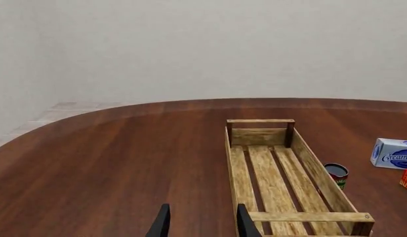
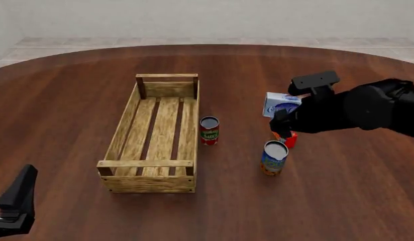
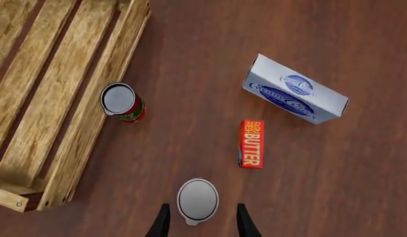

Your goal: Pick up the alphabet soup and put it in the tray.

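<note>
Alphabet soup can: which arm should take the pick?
Right. Its tool hangs over the alphabet soup, open fingers flanking the can's pale top in the right wrist view. The left tool sits at the near-left table edge, with the tray between it and the can.

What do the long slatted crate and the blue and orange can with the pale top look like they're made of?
The long slatted crate looks like pale unfinished wood: grain streaks and matte slats show. The blue and orange can looks like metal under a printed, probably paper, label; its pale silver-white top suggests tin, though a render leaves that open.
</note>
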{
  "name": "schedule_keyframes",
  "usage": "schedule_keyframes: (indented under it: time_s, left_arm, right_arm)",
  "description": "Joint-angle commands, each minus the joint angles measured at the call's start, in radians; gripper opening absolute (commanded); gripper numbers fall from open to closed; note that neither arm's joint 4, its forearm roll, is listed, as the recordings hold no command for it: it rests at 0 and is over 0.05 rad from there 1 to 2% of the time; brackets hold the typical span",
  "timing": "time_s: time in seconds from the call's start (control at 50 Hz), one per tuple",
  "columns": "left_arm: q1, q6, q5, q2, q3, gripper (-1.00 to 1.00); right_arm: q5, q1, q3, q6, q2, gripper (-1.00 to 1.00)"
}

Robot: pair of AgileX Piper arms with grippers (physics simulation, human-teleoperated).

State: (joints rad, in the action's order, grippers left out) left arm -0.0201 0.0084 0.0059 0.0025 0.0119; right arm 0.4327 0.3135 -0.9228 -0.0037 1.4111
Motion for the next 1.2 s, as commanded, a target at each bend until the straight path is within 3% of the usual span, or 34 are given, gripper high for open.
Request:
schedule_keyframes:
  time_s: [0.02, 1.2]
  left_arm:
    - [0.001, 0.000, -0.001, -0.001, -0.002, 1.00]
    - [0.001, 0.000, -0.001, -0.001, -0.002, 1.00]
  right_arm:
    - [-0.030, -0.006, 0.024, 0.002, 0.025, 1.00]
    - [-0.127, 0.014, 0.058, 0.013, 0.147, 1.00]
